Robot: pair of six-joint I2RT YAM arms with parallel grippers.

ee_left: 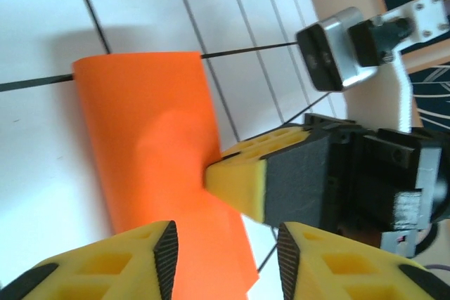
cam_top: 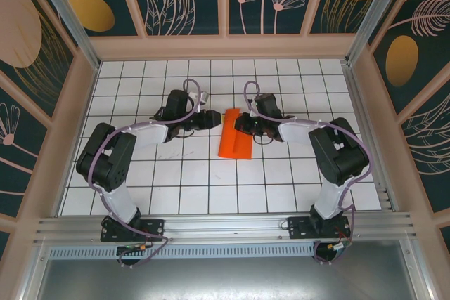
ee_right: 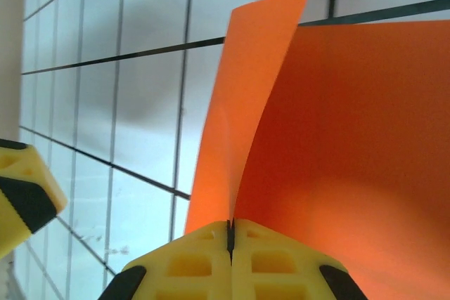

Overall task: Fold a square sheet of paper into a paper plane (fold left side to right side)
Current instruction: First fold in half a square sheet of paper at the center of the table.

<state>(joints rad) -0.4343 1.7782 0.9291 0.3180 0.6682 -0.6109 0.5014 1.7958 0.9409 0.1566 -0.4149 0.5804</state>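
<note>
Where middle tiles of white grid table [cam_top: 176,180] lie, square sheet of paper [cam_top: 235,138] rests, doubled into narrow strip, one flap curling up. My right gripper [ee_right: 230,228] clenched on its right edge, fingers [ee_right: 186,261] pressed together on paper. My left gripper [ee_left: 226,244] released, jaws apart, just beside strip's left edge, facing right gripper.

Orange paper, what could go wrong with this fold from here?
The right gripper is shut on just one edge of the square sheet of paper, and the layers splay apart, so the crease may land crooked. The left gripper is open, not gripping the sheet, so it might slide across the table.
</note>
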